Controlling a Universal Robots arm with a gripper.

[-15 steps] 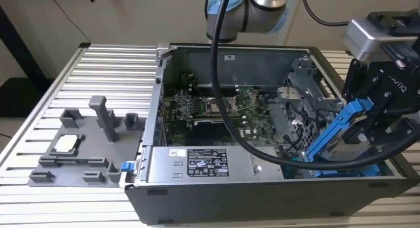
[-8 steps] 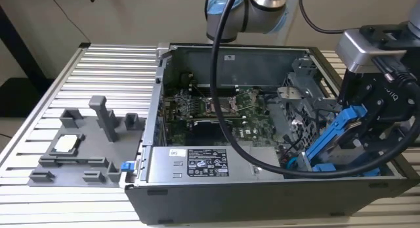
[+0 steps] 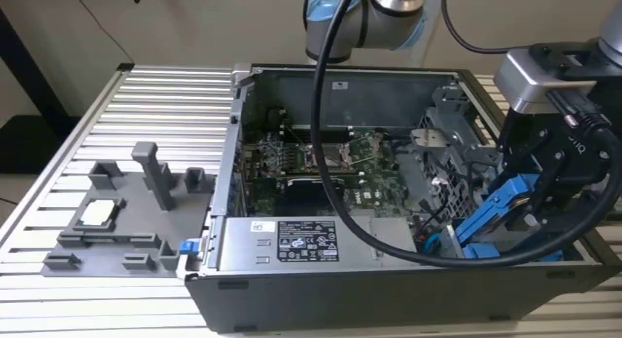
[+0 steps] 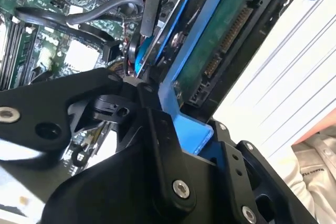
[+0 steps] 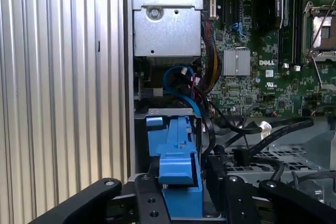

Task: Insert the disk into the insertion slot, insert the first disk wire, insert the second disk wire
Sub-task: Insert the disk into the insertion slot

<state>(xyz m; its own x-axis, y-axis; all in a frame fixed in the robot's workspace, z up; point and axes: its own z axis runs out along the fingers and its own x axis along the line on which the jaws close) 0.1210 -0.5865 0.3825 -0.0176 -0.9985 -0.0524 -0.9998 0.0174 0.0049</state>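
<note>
My gripper (image 3: 517, 207) hangs over the open computer case's corner at the exterior view's right and is shut on the disk (image 3: 500, 203), held tilted on edge. In the second wrist view the black fingers (image 4: 157, 129) clamp the blue carrier, and the disk (image 4: 212, 59) shows its green underside and connector. In the first wrist view the disk (image 5: 176, 156) stands edge-on between the fingers. The insertion slot (image 3: 483, 252), grey metal with blue fittings, lies just under the disk, mostly hidden by it. Loose black cables (image 5: 252, 129) lie beside it; I cannot tell which are the disk wires.
The motherboard (image 3: 321, 159) covers the case floor. The long grey box with a sticker (image 3: 306, 243) runs along the near wall. A grey fixture plate (image 3: 116, 229) sits on the slatted table (image 3: 165, 97) at the exterior view's left. Pale fabric of a person (image 4: 315, 174) is nearby.
</note>
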